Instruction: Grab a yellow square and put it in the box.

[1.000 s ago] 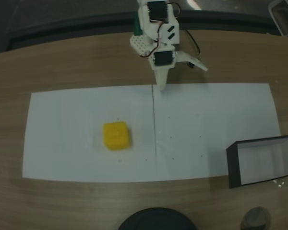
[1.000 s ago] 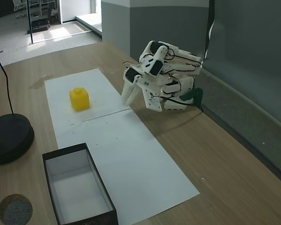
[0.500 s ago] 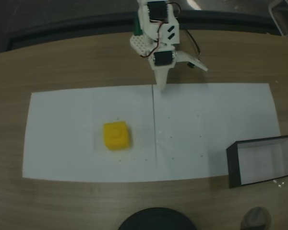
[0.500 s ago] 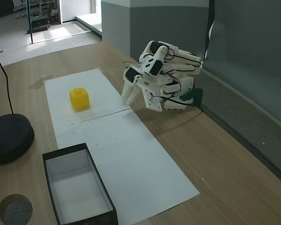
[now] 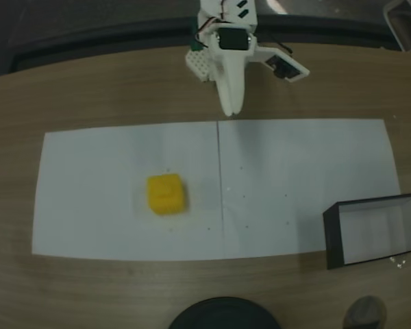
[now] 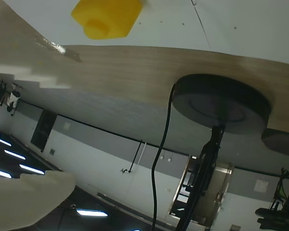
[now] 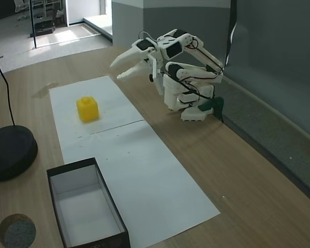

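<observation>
Pincer [image 7: 121,66] empty, jaws slightly parted, raised at the bench's far side; we judge it's reaching toward the yellow square [image 5: 166,194].

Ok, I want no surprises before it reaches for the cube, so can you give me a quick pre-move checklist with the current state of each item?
1. Yellow square sits free on the white paper, nothing touching it: ok.
2. Tool is raised above the table and holds nothing: ok.
3. Tool's jaws are parted enough for the cube: not yet, slightly apart in a fixed view.
4. Box is upright, open and empty: ok.
5. Path from tool to cube is unobstructed: ok.
6. Lamp base stands clear of the box: ok.
</observation>
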Robot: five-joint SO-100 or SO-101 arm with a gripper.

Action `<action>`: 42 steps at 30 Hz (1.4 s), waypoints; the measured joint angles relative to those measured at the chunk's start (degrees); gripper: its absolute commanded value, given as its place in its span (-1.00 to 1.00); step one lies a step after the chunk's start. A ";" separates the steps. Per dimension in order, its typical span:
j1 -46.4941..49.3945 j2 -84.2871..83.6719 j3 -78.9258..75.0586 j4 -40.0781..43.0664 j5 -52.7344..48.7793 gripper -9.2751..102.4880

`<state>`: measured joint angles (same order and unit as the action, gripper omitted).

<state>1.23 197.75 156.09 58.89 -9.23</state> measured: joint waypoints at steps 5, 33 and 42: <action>4.75 -5.19 -7.38 0.00 4.31 -0.28; 18.46 -111.80 -68.12 19.69 8.70 -0.22; 20.57 -116.98 -69.43 19.69 8.61 -0.23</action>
<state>21.80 80.77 86.66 78.57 -0.62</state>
